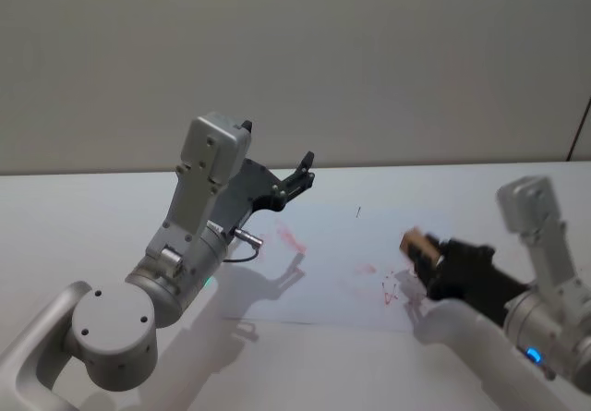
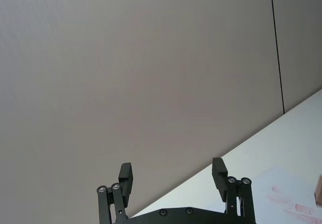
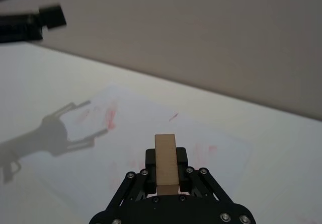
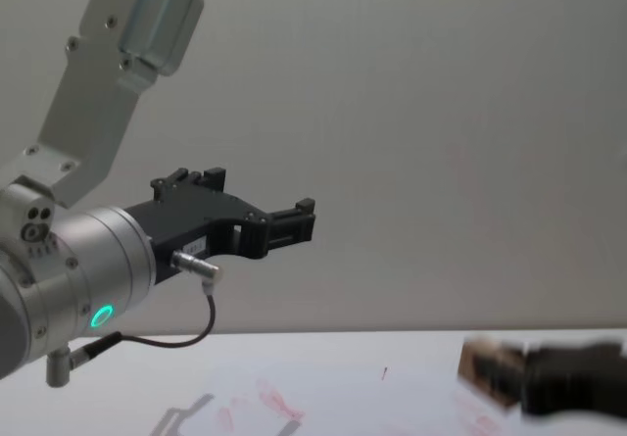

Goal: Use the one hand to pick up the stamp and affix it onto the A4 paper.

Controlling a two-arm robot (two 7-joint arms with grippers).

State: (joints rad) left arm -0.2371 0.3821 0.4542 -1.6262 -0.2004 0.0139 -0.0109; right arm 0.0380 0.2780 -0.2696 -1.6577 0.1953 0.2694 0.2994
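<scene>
The right claw (image 3: pixel 166 169) is closed on the tan-brown stamp (image 1: pixel 416 242), pinching it on both sides. It holds the stamp over the right part of the A4 paper (image 1: pixel 319 277), beside red ink marks (image 1: pixel 390 286). The paper lies flat on the white table (image 1: pixel 83 231). The left claw (image 2: pixel 172 176) hangs raised over the paper's left side, its fingers spread wide and holding nothing.

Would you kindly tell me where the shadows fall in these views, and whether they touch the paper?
Head view: the left tool and its arm throw a soft shadow across the A4 paper; the right tool, holding the stamp, shades the paper's near corner. Right wrist view: a forked shadow lies over one corner of the paper.
</scene>
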